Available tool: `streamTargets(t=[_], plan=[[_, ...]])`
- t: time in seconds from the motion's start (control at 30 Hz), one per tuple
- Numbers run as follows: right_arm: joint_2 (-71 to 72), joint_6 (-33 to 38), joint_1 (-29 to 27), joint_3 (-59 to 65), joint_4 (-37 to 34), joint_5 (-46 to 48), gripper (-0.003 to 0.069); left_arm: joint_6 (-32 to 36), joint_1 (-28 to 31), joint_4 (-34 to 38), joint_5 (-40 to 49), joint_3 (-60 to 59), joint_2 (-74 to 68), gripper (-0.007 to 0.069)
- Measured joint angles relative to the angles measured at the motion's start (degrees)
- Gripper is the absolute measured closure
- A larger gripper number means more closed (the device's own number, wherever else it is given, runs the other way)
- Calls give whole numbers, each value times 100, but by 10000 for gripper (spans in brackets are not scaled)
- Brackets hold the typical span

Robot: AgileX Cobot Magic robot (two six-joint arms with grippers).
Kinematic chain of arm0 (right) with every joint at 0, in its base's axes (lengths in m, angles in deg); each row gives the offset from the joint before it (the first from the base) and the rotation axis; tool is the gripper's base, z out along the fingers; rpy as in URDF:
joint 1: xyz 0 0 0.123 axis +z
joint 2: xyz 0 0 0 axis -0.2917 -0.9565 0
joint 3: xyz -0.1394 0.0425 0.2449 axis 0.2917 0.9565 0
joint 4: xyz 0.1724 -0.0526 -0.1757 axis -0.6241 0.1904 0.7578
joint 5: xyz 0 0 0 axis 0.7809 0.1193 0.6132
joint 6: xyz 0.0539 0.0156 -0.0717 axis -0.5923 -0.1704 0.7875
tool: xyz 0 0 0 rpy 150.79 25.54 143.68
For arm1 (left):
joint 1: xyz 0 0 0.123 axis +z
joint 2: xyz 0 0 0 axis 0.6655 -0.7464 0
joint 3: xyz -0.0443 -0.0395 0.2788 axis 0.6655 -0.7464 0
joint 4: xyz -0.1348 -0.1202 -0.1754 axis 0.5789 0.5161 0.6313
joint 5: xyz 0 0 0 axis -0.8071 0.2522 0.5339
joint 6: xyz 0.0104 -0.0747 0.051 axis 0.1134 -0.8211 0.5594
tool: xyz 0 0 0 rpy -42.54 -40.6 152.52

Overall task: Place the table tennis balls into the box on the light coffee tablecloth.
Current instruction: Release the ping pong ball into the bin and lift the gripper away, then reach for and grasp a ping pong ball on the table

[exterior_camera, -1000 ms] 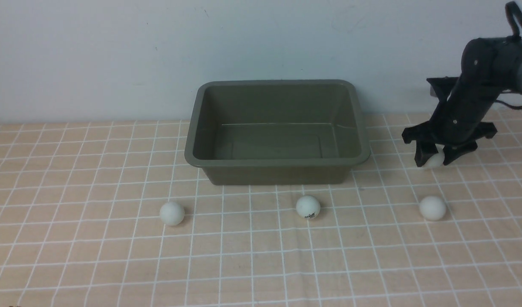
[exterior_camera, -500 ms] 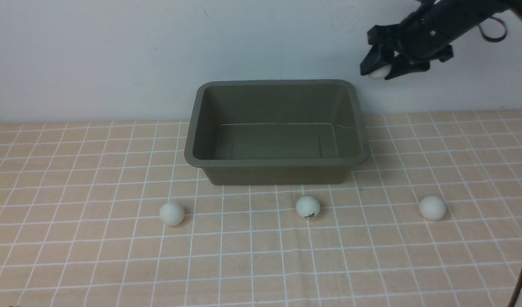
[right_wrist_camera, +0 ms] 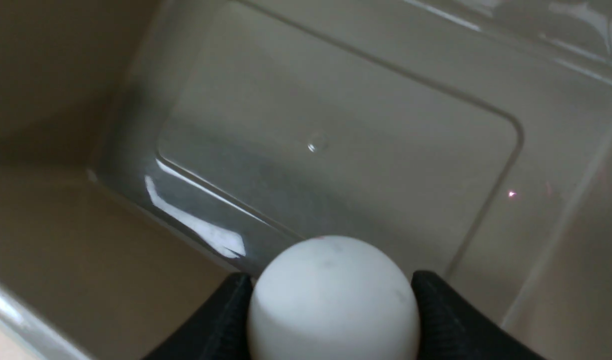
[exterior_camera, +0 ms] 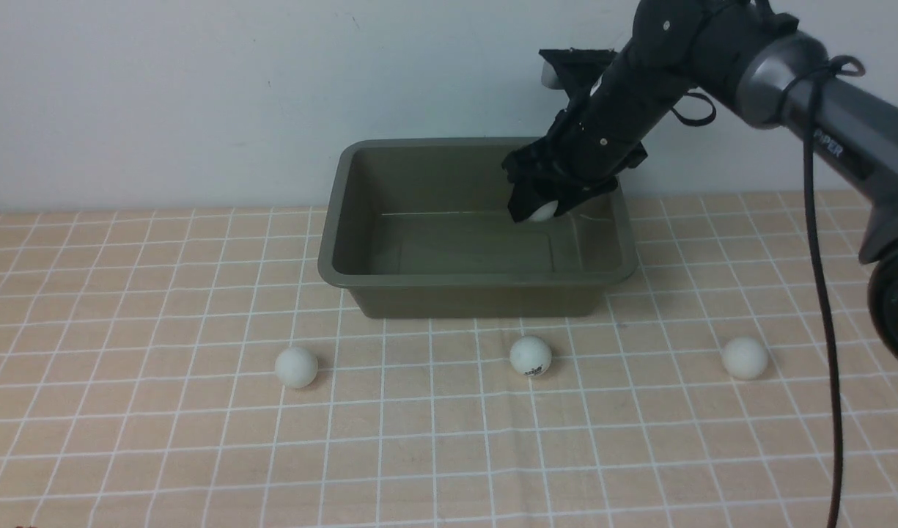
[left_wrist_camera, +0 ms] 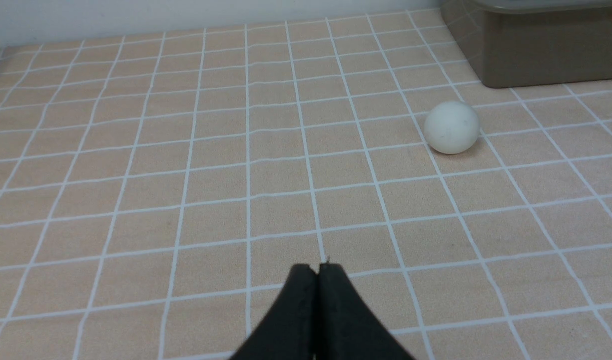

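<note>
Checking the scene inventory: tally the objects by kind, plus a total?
Table tennis balls: 4 (left ball, lettered ball, right ball on the tablecloth; held ball in the right end effector)
box: 1
tablecloth: 1
Total: 6

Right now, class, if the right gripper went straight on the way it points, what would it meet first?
Probably the bare floor of the box: the right gripper, shut on a ball, points down into it with nothing between, though depth is unclear.
</note>
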Motion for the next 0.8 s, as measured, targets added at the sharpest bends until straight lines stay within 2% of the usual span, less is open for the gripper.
streamTargets(t=[0.27,0.6,0.8], plan=[[-73,-29,0,0,11,0,202,0,0,0,0,0,0,693],[92,-57,-65,0,91,0,188,0,0,0,0,0,0,693],[849,-381,-355,20,569,1,187,0,0,0,0,0,0,693]])
